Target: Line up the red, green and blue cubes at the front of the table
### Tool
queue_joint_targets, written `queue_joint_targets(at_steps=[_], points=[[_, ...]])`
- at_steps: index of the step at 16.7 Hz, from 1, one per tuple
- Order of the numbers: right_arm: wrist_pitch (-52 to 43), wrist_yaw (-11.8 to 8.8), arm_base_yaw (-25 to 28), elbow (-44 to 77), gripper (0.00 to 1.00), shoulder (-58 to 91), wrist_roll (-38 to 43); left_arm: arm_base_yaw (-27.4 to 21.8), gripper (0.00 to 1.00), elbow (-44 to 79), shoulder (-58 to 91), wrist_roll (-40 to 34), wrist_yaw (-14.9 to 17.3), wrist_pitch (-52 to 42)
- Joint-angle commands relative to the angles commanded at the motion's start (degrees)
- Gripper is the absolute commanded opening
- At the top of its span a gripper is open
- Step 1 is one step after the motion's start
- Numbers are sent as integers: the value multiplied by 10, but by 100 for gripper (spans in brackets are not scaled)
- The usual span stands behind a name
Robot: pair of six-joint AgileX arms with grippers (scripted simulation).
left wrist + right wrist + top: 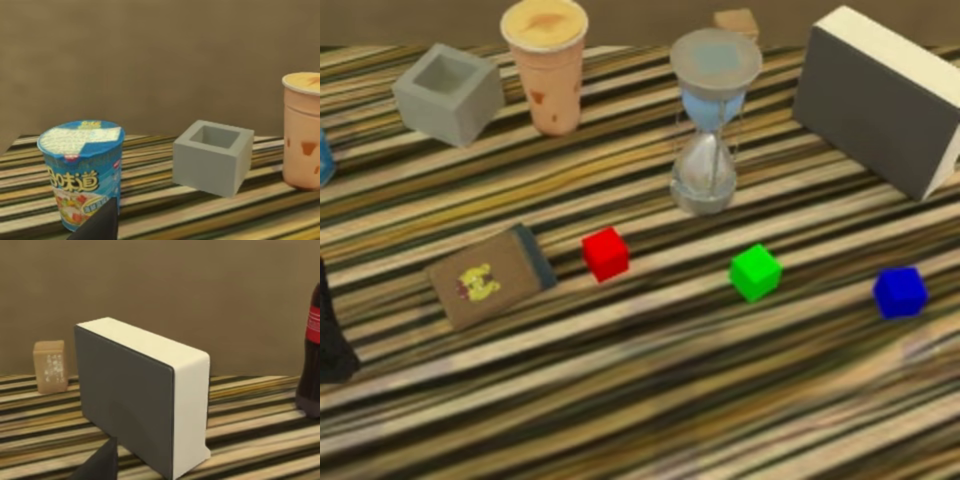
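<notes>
All three cubes lie across the middle of the striped worktop (650,400) in the top view, in a loose row and well apart from one another: the red cube (605,253) left of centre, just beside a brown pouch (490,277); the green cube (755,272) below the hourglass (710,120); the blue cube (900,292) near the right edge, below the grey-and-white box (880,100). None is held, so I judge the task to be at its opening, with a first reach not yet begun. The left arm (332,340) shows only as a dark shape at the left edge, well apart from the red cube; its wrist view faces a noodle cup (82,172), the hollow grey cube (215,155) and a drink cup (302,132), no task cube. The right arm is out of the top view. Whether either pair of jaws is spread or pressed together cannot be told. The next move calls for choosing a cube, probably the nearest to one arm, descending squarely over it and clearing the neighbouring clutter.
</notes>
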Motion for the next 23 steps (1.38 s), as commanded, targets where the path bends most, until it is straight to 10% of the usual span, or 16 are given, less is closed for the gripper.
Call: queue_joint_targets(at_steps=[10, 23], points=[[0, 0, 0, 0, 100, 0, 0, -76, 100, 209, 194, 62, 26, -172], [0, 0, 0, 0, 100, 0, 0, -250, 100, 881, 1045, 233, 50, -667]])
